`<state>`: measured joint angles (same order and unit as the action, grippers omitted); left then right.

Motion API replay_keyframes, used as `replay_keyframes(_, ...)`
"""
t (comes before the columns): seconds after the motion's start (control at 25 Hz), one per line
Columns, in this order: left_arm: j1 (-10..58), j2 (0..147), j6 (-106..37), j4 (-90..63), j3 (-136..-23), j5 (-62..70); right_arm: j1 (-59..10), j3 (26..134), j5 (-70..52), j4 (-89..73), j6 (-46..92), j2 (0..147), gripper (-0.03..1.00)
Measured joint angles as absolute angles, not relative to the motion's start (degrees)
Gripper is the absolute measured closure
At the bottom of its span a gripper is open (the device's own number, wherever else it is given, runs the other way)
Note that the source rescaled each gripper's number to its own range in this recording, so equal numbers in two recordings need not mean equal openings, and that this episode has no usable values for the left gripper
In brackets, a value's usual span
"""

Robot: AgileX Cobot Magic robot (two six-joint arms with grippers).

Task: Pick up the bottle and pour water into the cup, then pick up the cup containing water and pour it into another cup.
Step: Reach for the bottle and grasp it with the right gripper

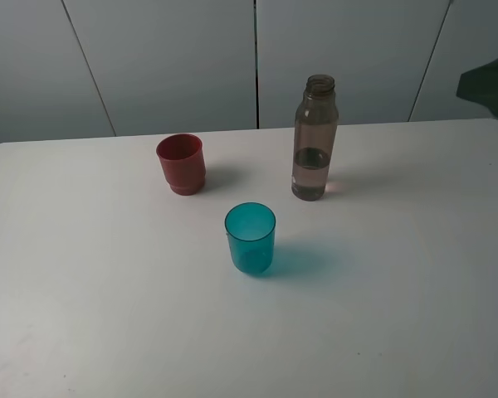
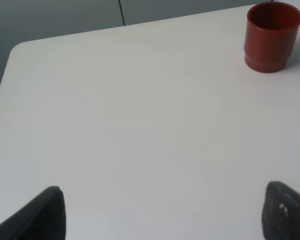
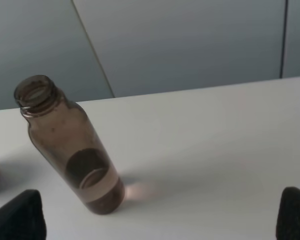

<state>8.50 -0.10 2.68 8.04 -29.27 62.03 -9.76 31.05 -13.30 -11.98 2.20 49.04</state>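
The tall smoky grey-brown plastic bottle (image 1: 314, 141) stands upright, uncapped, on the white worktop (image 1: 415, 274), right of the translucent teal tumbler (image 1: 250, 238); it lies ahead of the right pincer (image 3: 155, 222), the nearer arm's, spread wide and empty; the left pincer (image 2: 162, 215) also gapes empty.

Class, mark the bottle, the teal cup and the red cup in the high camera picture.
bottle (image 1: 314, 145), exterior high view, middle of body
teal cup (image 1: 251, 242), exterior high view, front wall
red cup (image 1: 181, 166), exterior high view, front wall
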Motion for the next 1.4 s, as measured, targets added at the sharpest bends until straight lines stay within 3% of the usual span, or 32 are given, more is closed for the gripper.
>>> replay_keyframes(0.28,8.50,-0.10,2.43,8.04,-29.27,62.03,-15.91,29.51,8.59,-5.77,2.20,64.77,-0.03)
replay_keyframes(0.68,8.50,-0.10,2.43,8.04,-29.27,62.03,-17.09,25.27,43.19,13.89,-11.39,86.04,-0.03)
replay_keyframes(1.04,8.50,-0.10,2.55,8.04,-29.27,62.03,-17.09,25.17,56.97,16.21,-11.53,102.26,-0.03)
replay_keyframes(1.4,8.50,-0.10,2.55,8.04,-29.27,62.03,-17.09,32.42,58.93,15.29,-11.21,111.48,-0.03)
